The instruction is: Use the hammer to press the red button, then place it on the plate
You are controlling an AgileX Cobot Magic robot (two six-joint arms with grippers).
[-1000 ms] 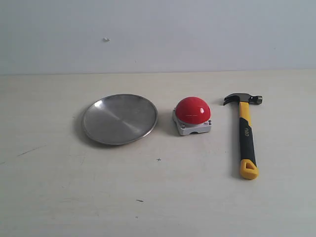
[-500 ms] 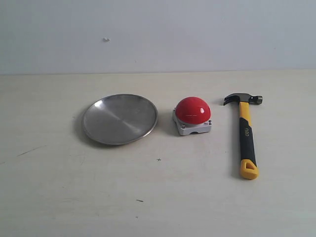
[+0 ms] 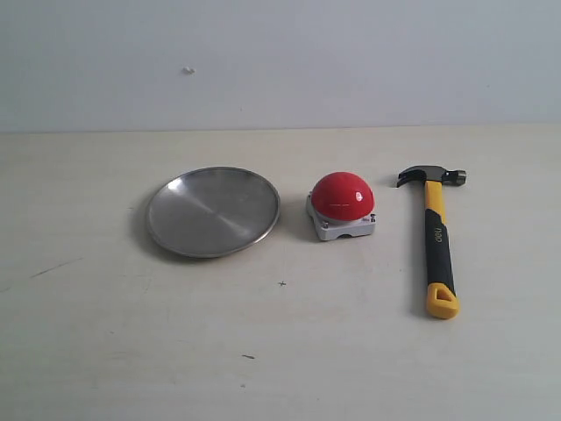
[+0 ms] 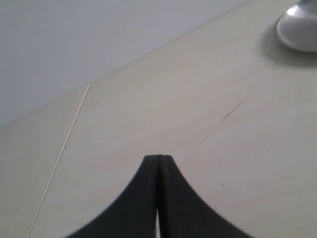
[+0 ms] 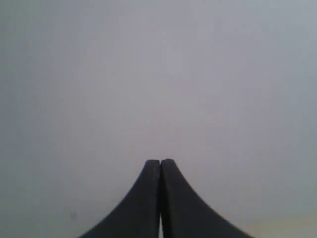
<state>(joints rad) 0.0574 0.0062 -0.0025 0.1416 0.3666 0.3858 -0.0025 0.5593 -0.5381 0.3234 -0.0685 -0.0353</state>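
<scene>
The hammer (image 3: 436,237) lies flat on the table at the right of the exterior view, dark head far, yellow looped end near. The red button (image 3: 342,196) on its light-grey base sits in the middle. The silver plate (image 3: 213,211) rests to its left, and its rim (image 4: 298,29) shows in a corner of the left wrist view. Neither arm appears in the exterior view. My left gripper (image 4: 159,158) is shut and empty above bare table. My right gripper (image 5: 160,162) is shut and empty, facing a plain grey wall.
A pale wooden table (image 3: 280,351) carries all three objects, with a grey wall (image 3: 280,61) behind it. A thin seam line (image 4: 64,148) runs across the tabletop in the left wrist view.
</scene>
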